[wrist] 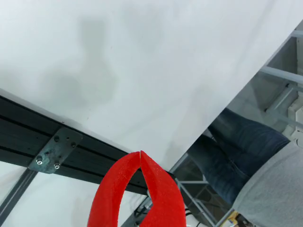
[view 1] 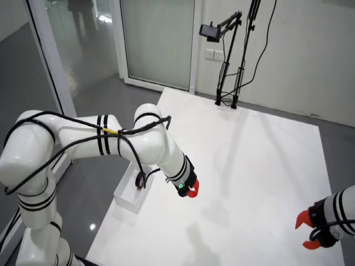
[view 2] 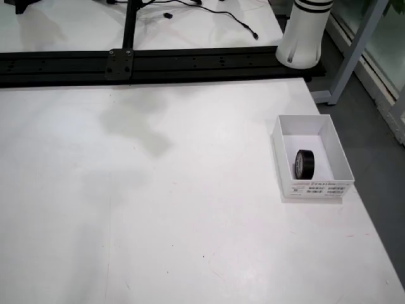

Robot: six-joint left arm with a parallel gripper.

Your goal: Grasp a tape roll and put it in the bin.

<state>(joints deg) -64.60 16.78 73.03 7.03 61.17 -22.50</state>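
A black tape roll (view 2: 304, 163) stands on its edge inside the white bin (view 2: 339, 152) at the right of the overhead view; the roll (view 1: 141, 180) also shows dark in the bin (view 1: 124, 198) in the room view. My gripper (wrist: 140, 152) fills the bottom of the wrist view, its red fingers (wrist: 118, 182) meeting at the tips with nothing between them. In the room view my gripper (view 1: 191, 190) hangs over the white table, just right of the bin. The overhead view does not show the gripper.
A black rail (view 2: 158, 63) crosses the table's far edge, with the arm's white base (view 2: 302, 38) on it. A second arm's red gripper (view 1: 307, 230) rests at the lower right of the room view. A seated person in jeans (wrist: 236, 156) is beyond the table edge.
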